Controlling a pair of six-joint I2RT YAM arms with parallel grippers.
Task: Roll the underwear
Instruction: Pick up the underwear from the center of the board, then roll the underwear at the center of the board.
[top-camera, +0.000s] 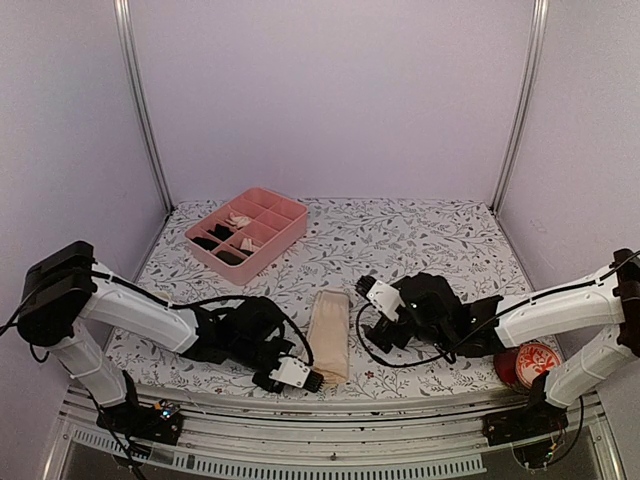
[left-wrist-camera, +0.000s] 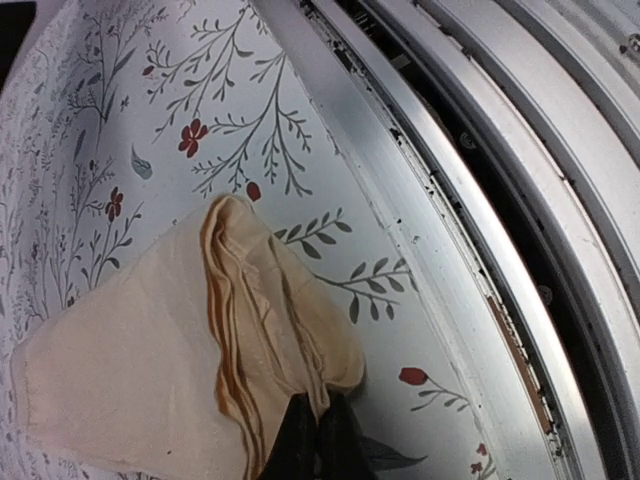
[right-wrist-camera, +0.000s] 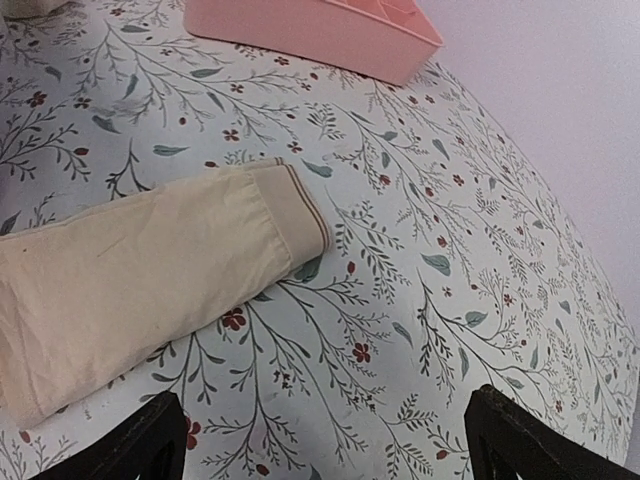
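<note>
Underwear (top-camera: 328, 332): pale peach-beige, folded to long narrow strip, lying front-to-back on floral table (top-camera: 420, 240), centre-front. Far end w/ banded hem flat; near end bunched into folds.

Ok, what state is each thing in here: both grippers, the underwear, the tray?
left gripper: shut on the underwear's near end.
right gripper: open, holding nothing.
underwear: folded into a long strip, lying on the table, not yet rolled.
tray: upright, with small bundles in several compartments.
</note>
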